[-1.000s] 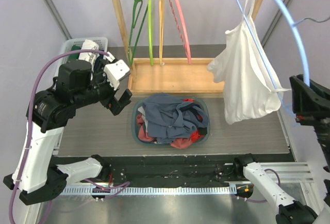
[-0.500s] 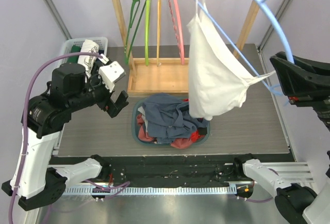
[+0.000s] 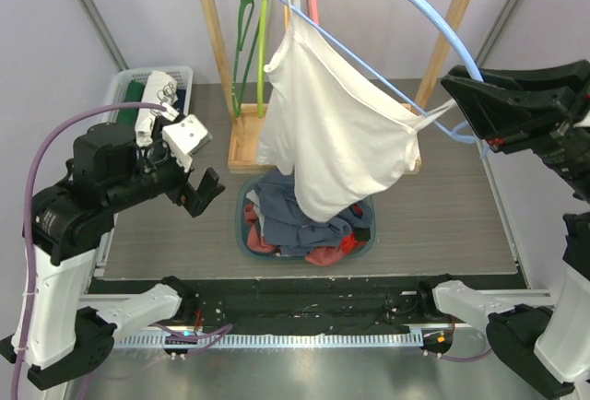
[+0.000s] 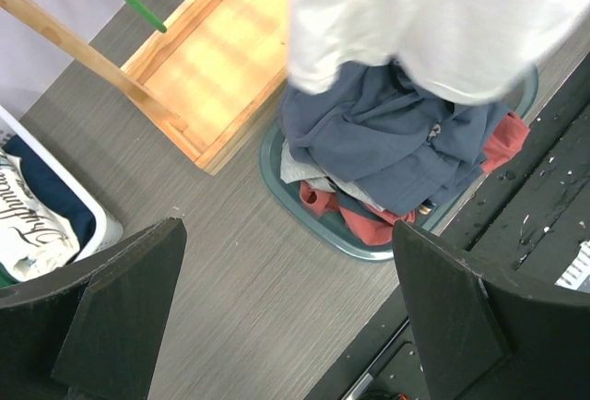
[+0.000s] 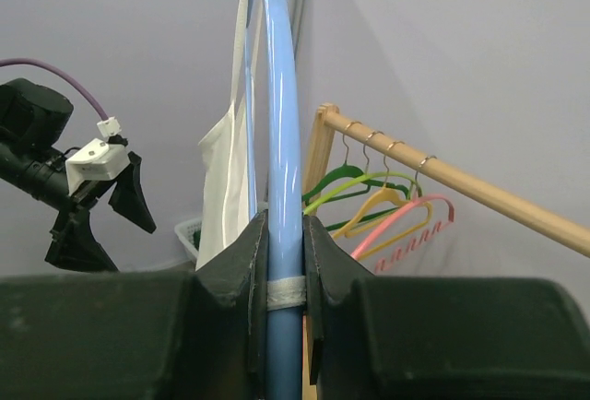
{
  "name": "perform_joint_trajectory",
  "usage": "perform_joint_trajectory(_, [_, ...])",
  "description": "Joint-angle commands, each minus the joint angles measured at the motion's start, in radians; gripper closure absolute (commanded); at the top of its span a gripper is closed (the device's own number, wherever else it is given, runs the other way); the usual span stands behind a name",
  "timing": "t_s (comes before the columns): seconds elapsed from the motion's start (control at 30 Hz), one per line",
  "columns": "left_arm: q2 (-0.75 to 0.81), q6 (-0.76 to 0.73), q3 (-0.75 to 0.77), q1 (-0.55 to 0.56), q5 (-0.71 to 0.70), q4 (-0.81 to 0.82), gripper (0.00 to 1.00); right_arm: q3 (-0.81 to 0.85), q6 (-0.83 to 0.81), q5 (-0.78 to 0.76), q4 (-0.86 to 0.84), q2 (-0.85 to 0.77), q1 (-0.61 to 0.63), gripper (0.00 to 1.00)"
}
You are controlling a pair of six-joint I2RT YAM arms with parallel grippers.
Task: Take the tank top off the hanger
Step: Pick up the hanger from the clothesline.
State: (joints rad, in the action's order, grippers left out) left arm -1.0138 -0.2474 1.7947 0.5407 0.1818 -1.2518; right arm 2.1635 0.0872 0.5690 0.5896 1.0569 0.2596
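Note:
A white tank top [image 3: 332, 133] hangs on a light blue hanger [image 3: 415, 4], tilted above the middle of the table. My right gripper [image 3: 461, 122] is shut on the hanger's lower end at the right. In the right wrist view the blue hanger [image 5: 281, 142] runs up between the closed fingers [image 5: 247, 262], with the tank top [image 5: 226, 179] draped to its left. My left gripper [image 3: 184, 179] stands open with nothing in it, to the left of the shirt and apart from it. In the left wrist view the tank top's hem [image 4: 433, 13] hangs over the clothes, beyond the open gripper [image 4: 286, 317].
A teal basket [image 3: 242, 234] of blue and red clothes sits under the tank top. Behind it stands a wooden rack [image 3: 214, 41] with green, yellow and pink hangers [image 3: 247, 31]. A white bin [image 3: 124, 82] with folded clothes sits at the far left.
My right gripper has swung the hanger and tank top from the right side leftward, to above the basket. The left arm has drifted slightly left and down, still open.

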Motion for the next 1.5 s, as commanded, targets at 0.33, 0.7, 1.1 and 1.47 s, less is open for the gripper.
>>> perform_joint_trajectory(0.33, [0.087, 0.063, 0.054, -0.007, -0.019, 0.104, 0.00, -0.037, 0.023, 0.213, -0.094, 0.132, 0.000, 0.99])
perform_joint_trajectory(0.7, [0.006, 0.083, 0.140, -0.007, 0.036, 0.137, 0.00, -0.295, -0.148, 0.285, 0.055, 0.023, 0.006, 0.99])
perform_joint_trajectory(1.1, [-0.153, 0.100, 0.411, -0.007, 0.296, 0.137, 0.00, -0.465, -0.237, 0.301, 0.125, -0.130, 0.056, 0.99])
perform_joint_trajectory(1.47, [-0.344, 0.152, 0.543, -0.007, 0.740, 0.111, 0.00, -0.568, -0.394, 0.291, 0.139, -0.176, 0.078, 0.99])
